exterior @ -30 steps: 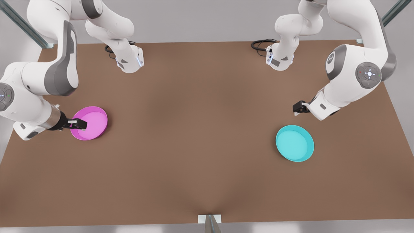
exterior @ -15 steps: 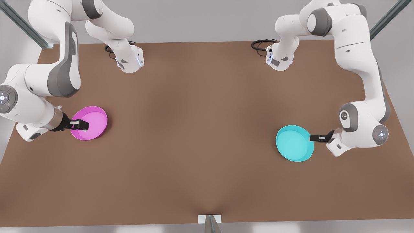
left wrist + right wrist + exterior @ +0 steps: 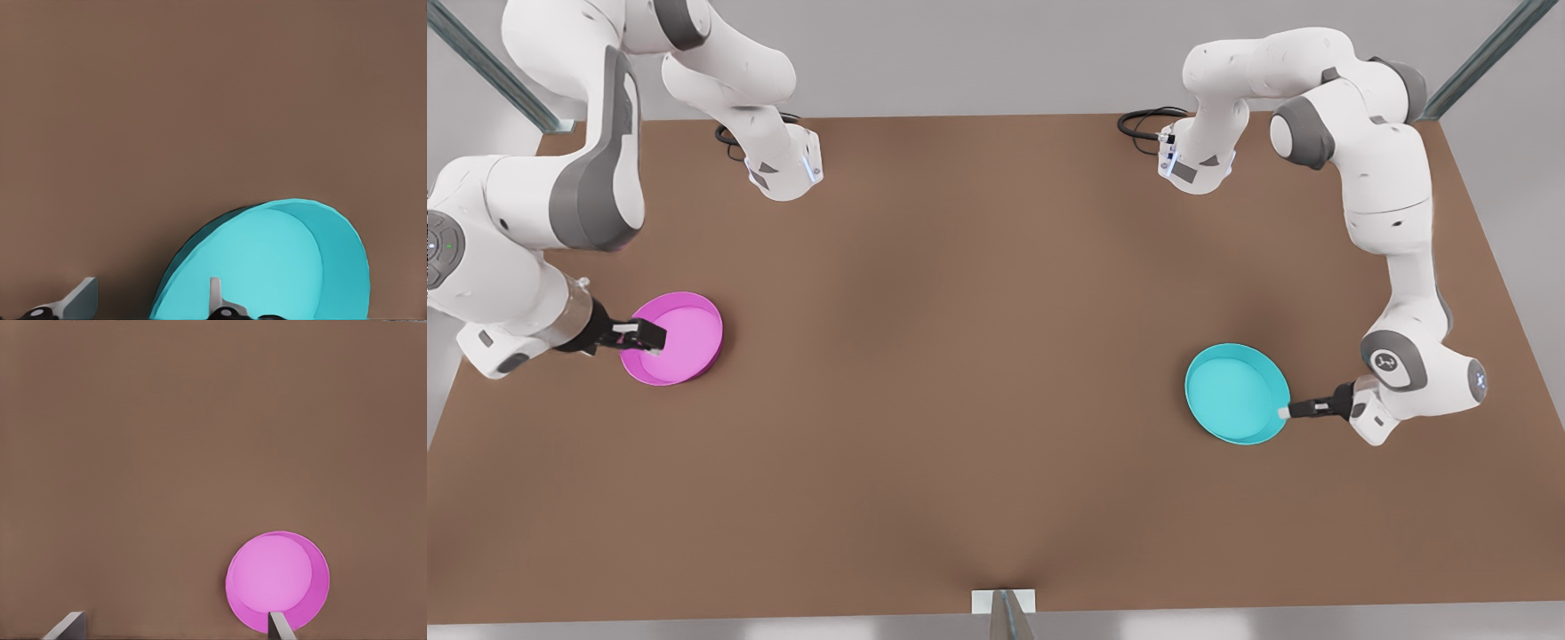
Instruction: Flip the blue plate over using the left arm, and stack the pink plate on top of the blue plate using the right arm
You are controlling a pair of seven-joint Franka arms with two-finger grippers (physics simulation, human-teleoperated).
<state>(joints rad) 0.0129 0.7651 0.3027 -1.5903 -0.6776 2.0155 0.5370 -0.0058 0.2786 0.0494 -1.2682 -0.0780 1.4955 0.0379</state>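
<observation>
Left gripper (image 3: 1285, 412) stands open, its fingers (image 3: 215, 297) astride the blue plate's (image 3: 1234, 392) rim. Right gripper (image 3: 656, 339) hangs open above the pink plate (image 3: 680, 336); its wrist view shows the fingers (image 3: 280, 625) spread wide.

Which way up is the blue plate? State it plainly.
Right side up, not yet flipped. The blue plate lies flat on the table with its hollow and raised rim facing up; the left gripper is at its rim.

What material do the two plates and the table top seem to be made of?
The blue plate and the pink plate look like smooth moulded plastic: one even colour each, thin raised rims, a soft sheen. The table looks like matte brown board or laminate, flat, without grain or reflections; which of these I cannot tell.
</observation>
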